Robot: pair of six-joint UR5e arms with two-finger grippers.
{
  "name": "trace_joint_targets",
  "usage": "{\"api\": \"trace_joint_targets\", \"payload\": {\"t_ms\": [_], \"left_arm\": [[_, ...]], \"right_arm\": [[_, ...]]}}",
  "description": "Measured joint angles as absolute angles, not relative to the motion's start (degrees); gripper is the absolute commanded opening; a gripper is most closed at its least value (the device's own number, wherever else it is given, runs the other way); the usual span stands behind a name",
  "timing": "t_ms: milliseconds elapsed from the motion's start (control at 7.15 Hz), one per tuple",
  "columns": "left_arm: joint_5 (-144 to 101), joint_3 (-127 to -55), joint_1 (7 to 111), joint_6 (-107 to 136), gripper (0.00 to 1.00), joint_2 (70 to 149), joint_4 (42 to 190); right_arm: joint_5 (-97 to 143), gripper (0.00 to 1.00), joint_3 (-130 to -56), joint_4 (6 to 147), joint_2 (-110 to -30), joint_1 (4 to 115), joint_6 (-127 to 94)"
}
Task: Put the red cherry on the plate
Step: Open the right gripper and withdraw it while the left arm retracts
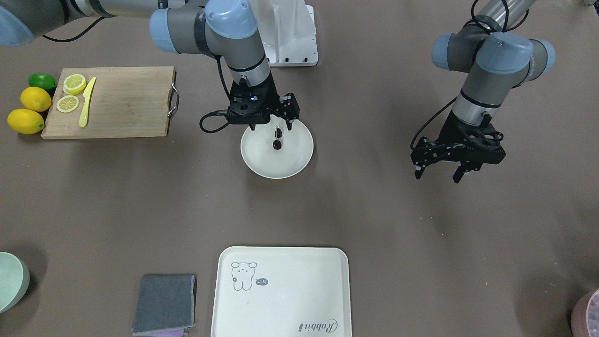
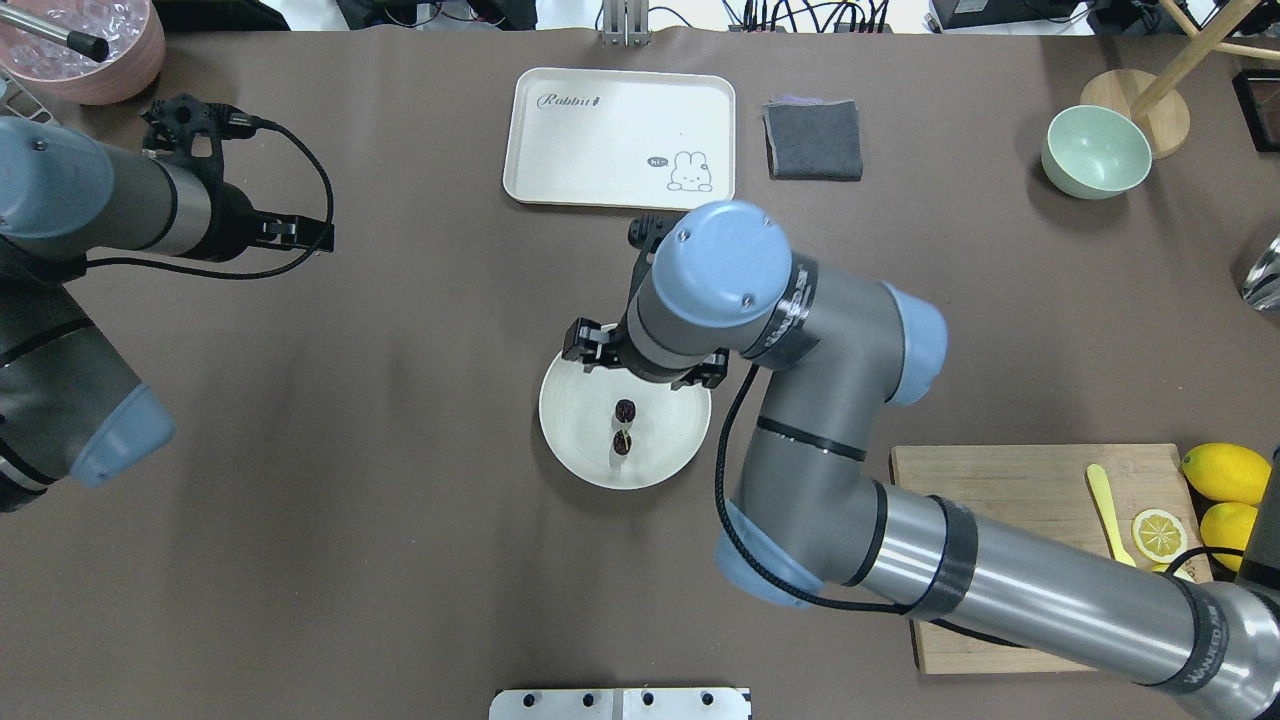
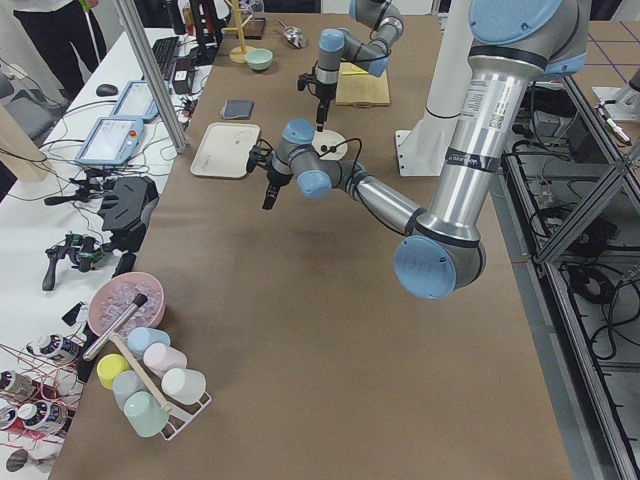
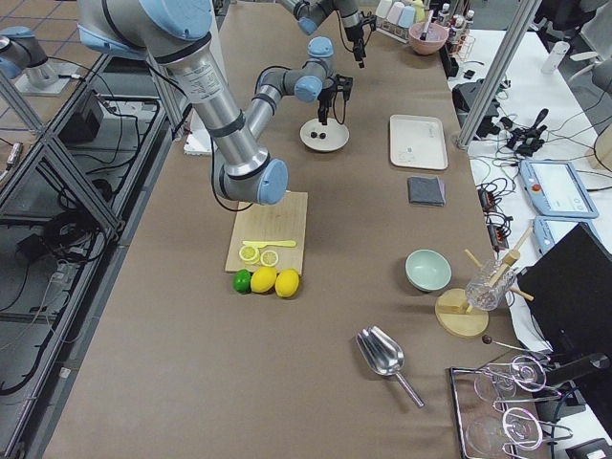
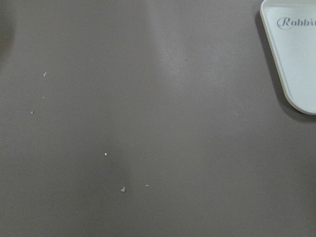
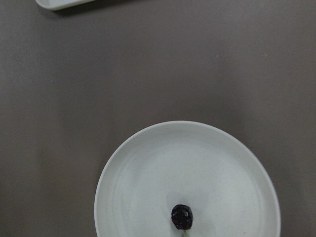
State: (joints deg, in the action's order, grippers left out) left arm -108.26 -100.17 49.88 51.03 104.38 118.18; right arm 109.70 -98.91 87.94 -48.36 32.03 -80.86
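Observation:
The red cherry [image 1: 277, 140], a pair of tiny dark fruits on thin stems, lies inside the round cream plate [image 1: 292, 161] near the table's middle. The overhead view shows both fruits of the red cherry [image 2: 623, 426] on the plate [image 2: 570, 440]. The right wrist view shows one fruit [image 6: 182, 216] low on the plate [image 6: 143, 173]. My right gripper [image 1: 271, 126] hangs open over the plate's robot-side rim, fingers spread and holding nothing. My left gripper [image 1: 437, 177] is open and empty above bare table, far from the plate.
A rectangular cream tray [image 1: 281, 290] sits at the operators' edge with a grey cloth [image 1: 164, 304] beside it. A wooden cutting board [image 1: 112, 100] holds lemon slices and a yellow knife, with lemons [image 1: 28, 112] and a lime beside it. A mint bowl [image 1: 9, 281] sits at a corner.

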Motion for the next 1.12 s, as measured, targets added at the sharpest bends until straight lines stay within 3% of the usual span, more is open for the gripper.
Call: {"api": "trace_joint_targets", "payload": {"t_ms": [280,699,1119], "left_arm": [[-112.86,-102.90,55.28,40.40,0.98,98.59,117.55],[-122.47,-103.49,73.08,16.34,0.98,94.88,105.37],[-130.02,-98.19,86.49,2.19,0.98,93.23,95.56]], "right_arm": [[116.32,1.00,-104.20,98.04,-52.78,42.26,-69.33],[124.54,1.00,-107.73,104.12,-70.41,62.01,-32.81],[130.55,1.00,-98.88,100.60,-83.83,82.19,-6.30]]}}
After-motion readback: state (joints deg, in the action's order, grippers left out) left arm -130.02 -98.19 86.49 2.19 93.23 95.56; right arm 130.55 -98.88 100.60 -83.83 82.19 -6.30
